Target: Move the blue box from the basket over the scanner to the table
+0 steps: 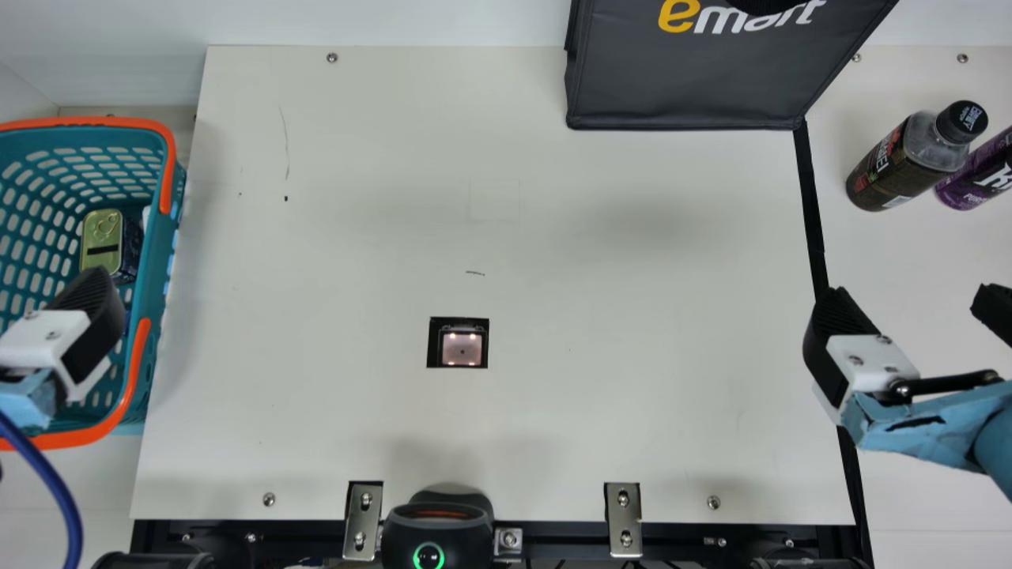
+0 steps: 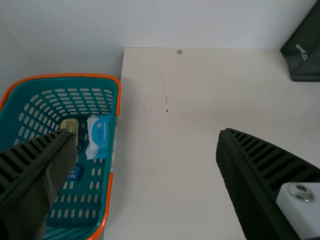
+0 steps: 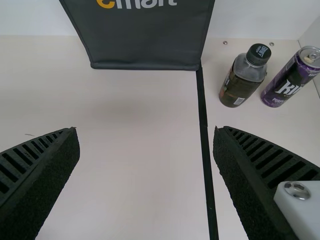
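The left gripper (image 1: 59, 340) hangs over the basket side, its two black ribbed fingers spread wide with nothing between them. The right gripper (image 1: 911, 304) is over the table's right part, near the black strip (image 1: 810, 205); its fingers too are wide apart and empty.

Partly behind one of the left gripper's fingers in the left wrist view, the small blue box (image 2: 75, 173) lies in the teal plastic basket with orange edging (image 1: 148, 261). In there with it are a rounded tin with a gold pull-ring lid and dark sides (image 1: 103, 237), and a blue-and-white soft packet (image 2: 97, 137) by the wall on the table side. That slotted wall stands between the box and the cream table (image 1: 332, 316).

The scanner (image 1: 462, 348), a black square with a lit window, is set in the table, well apart from the basket. A rounded black device with a green ring (image 1: 436, 529) sits at the near edge.

At the far edge is a dark grey fabric bag (image 1: 688, 87). Right of the strip, a dark-capped clear plastic bottle (image 3: 245, 75) is just beside a purple-and-black can (image 3: 292, 77).
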